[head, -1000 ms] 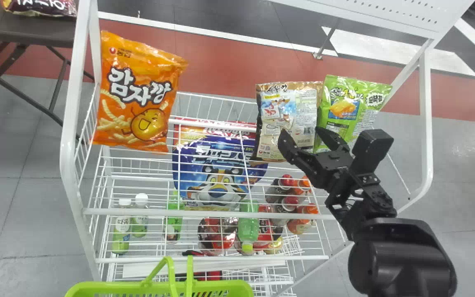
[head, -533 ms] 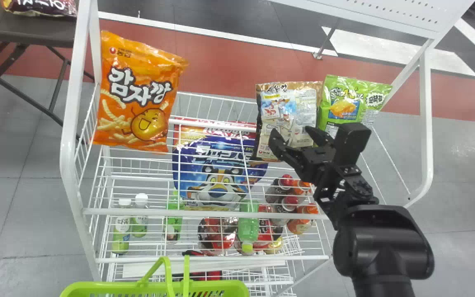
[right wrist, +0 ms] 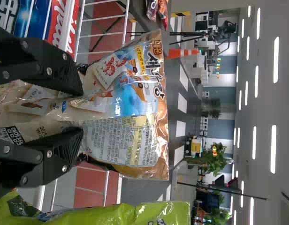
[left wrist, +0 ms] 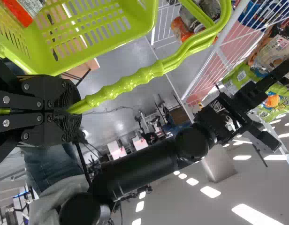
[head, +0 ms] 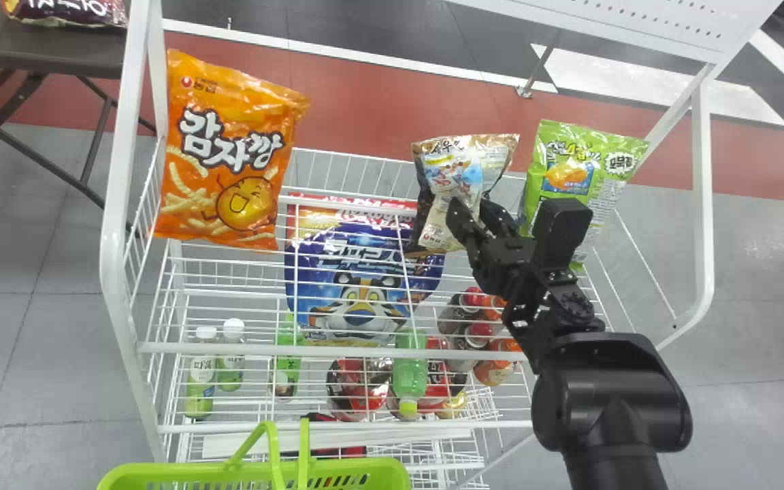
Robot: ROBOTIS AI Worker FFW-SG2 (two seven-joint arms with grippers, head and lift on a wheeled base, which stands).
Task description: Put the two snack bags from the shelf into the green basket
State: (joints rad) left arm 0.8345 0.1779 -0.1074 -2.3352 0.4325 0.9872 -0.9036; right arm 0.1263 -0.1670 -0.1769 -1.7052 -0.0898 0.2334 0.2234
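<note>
Snack bag (head: 460, 167), brown and cream, is at the upper wire shelf (head: 337, 201), held by the right gripper (head: 473, 209). Fingers partly closed, a gap between the tips; bag film gathered between them. Left gripper (left wrist: 73, 109): closed around the handle (left wrist: 128, 85) of the green basket (head: 181, 469).

Right wrist view, from the right gripper (right wrist: 82, 112): film runs between the two fingers, and the text panels and crimped end seal are readable as separate areas. Head view adds placement: green bag (head: 562, 173) just beside, on the robot's right; orange bag (head: 225, 156) well apart, toward the robot's left. Left wrist view adds an orange-red packet (left wrist: 20, 11) inside the basket.

Materials: held bag is glossy, thin film, deeply creased lengthwise. Orange bag looks fuller and smoother. Basket is slotted plastic; its handle has a knobbly grip. Shelf is white wire with thicker rails.

Obscured: fingers cover part of the held bag. The right arm overlaps the green bag's lower part in the head view. Basket body runs off the head view's lower edge. Packet is cut off at the left wrist view's border; contents cannot be identified. Blue bag (head: 358, 292) lies behind wires.
</note>
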